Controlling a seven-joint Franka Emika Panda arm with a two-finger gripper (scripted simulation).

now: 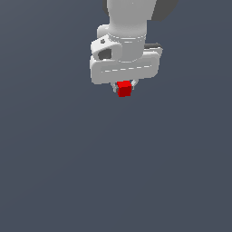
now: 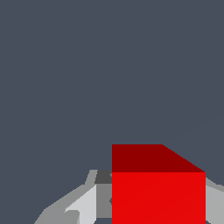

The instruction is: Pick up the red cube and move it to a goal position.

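The red cube (image 1: 124, 88) sits between the two short fingers under the white gripper (image 1: 123, 89), near the top middle of the exterior view. The gripper is shut on it, with a finger on each side of the cube. In the wrist view the red cube (image 2: 157, 192) fills the lower right, and grey fingers (image 2: 87, 203) show beside it. Whether the cube rests on the surface or hangs above it cannot be told. No goal marker shows.
A plain dark grey-blue surface (image 1: 113, 172) fills both views. The white arm (image 1: 129, 18) rises out of the top of the exterior view. No other objects show.
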